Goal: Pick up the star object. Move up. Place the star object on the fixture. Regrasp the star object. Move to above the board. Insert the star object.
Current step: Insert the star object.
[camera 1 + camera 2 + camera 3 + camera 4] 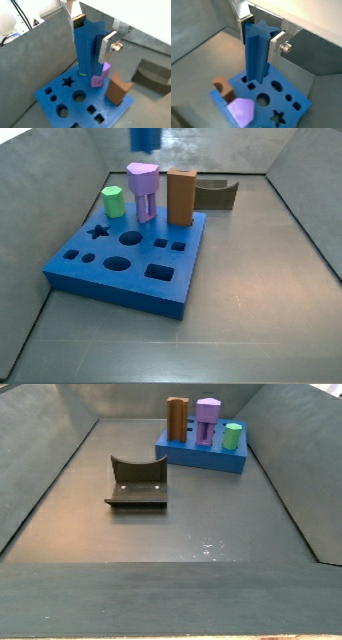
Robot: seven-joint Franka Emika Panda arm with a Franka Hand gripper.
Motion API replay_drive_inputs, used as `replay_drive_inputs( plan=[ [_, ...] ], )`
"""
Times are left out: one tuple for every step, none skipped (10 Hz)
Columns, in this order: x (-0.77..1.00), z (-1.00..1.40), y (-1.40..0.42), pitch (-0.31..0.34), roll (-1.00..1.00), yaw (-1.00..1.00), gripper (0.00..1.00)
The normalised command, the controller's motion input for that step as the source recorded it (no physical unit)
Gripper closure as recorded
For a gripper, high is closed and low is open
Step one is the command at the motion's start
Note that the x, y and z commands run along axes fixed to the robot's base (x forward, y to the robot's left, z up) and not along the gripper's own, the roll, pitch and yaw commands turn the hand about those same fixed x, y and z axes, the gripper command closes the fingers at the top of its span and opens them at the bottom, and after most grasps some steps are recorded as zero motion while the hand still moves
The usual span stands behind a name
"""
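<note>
In a wrist view we see the claw (93, 35) pinching the star object (89, 50) near its top, silver finger plates on either side, the peg hanging upright above the board (50, 102). The star hole (67, 81) lies open just beside the peg's lower end; the purple peg (101, 75) and the orange-brown peg (119, 89) stand close behind, and the fixture (155, 79) sits apart on the floor.

In a wrist view from the opposite side, the claw (263, 31) grips the star object (258, 52), whose dark-blue flutes and pointed star top read clearly; it is slim, straight and ridged along its length. Its tip hides part of the board (301, 102), so we cannot tell how well it lines up.

In a side view only the bottom of the star object (144, 137) shows at the frame's upper edge, well above the board (120, 278), the green peg (114, 201) and the star hole (98, 230).

In a side view the board (203, 456) and fixture (136, 484) show, the claw does not.

We judge the step to be moving above the board: we should centre over the star hole, match the points to its arms, and keep clear of the neighbouring pegs before descending.
</note>
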Motion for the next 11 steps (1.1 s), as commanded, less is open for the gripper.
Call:
replay_drive_inputs(
  plan=[
    [-0.57, -0.53, 0.14, -0.13, -0.26, -0.07, 1.0],
    [-0.56, -0.48, 0.07, -0.091, 0.0, -0.02, 1.0],
    [-0.51, -0.8, 0.0, -0.217, 0.01, 0.0, 1.0],
    [-0.57, -0.85, 0.0, -0.227, 0.01, 0.0, 1.0],
    [-0.55, -0.84, 0.0, -0.217, 0.0, 0.0, 1.0],
    [-0.37, -0.7, 0.0, -0.25, -0.09, 0.0, 1.0],
    [-0.15, -0.59, 0.0, -0.231, -0.18, -0.11, 1.0],
    [-0.1, -0.49, 0.03, -0.196, -0.21, -0.15, 1.0],
    [-0.08, -0.37, 0.03, -0.141, -0.13, -0.07, 1.0],
    [0.0, -0.14, 0.0, -0.067, -0.07, 0.0, 1.0],
    [0.0, -0.02, 0.0, 0.0, 0.0, 0.0, 1.0]
  ],
)
